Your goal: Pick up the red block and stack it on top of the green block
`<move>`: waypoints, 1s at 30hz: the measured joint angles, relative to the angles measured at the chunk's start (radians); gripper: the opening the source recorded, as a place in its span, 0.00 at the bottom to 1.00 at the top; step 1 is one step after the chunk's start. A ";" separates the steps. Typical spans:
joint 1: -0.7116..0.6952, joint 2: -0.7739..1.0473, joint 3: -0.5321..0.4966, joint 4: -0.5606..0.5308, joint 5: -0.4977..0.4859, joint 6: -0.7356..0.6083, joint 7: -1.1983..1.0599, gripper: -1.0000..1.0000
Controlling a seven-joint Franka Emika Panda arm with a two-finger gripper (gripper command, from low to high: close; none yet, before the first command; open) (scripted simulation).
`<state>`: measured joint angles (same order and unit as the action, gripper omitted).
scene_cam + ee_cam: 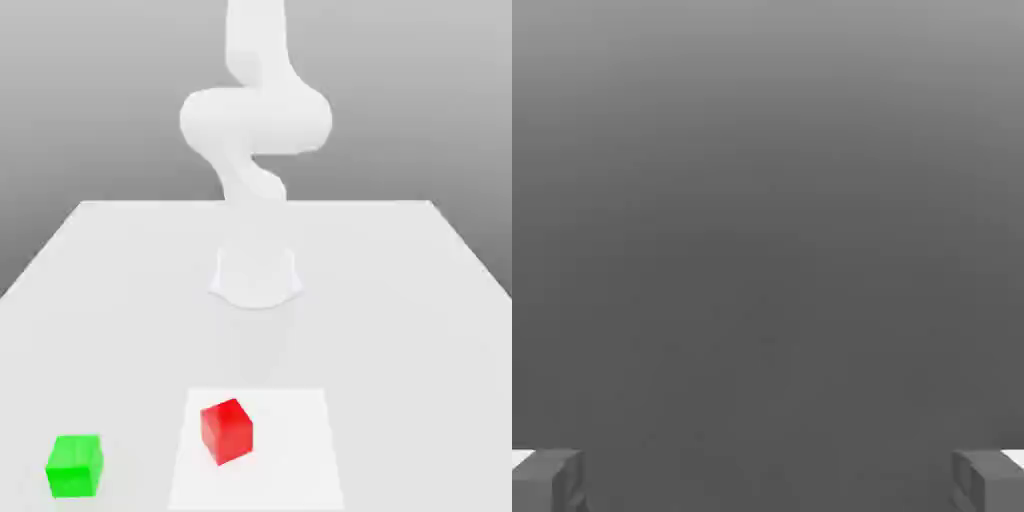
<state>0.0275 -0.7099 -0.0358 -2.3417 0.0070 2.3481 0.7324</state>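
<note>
1. start with the reach for the red block [227,434], lying near six o'clock in the exterior view, on the white square [290,465] and turned askew to its edges.
2. note the jaws of the gripper [768,482]: released, spread wide, with nothing between. keep them so on the way down.
3. aim the hand at the table [400,350] first; seen from the hand view, only plain grey ahead, so probably pointing well off the work.
4. bring the arm [256,120] out over the red block and pause above, centring before any descent.
5. turn the wrist to match two opposite faces. avoid pinching across corners, likely to twist the cube or squirt it loose.
6. descend straight, low enough for a full grip on the side faces, without pressing into the white square.
7. close gently and evenly, then lift straight up, clear of the green block's height.
8. remember the green block [74,467], towards seven o'clock in the exterior view, well apart from the red block and roughly at its nine o'clock. leave untouched until stacking; square up above it before release.
</note>
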 joint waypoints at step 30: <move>0.036 0.979 -0.085 -0.325 0.143 0.584 -0.644 0.00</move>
<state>0.0631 0.2694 -0.1208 -2.6667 0.1499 2.9319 0.0881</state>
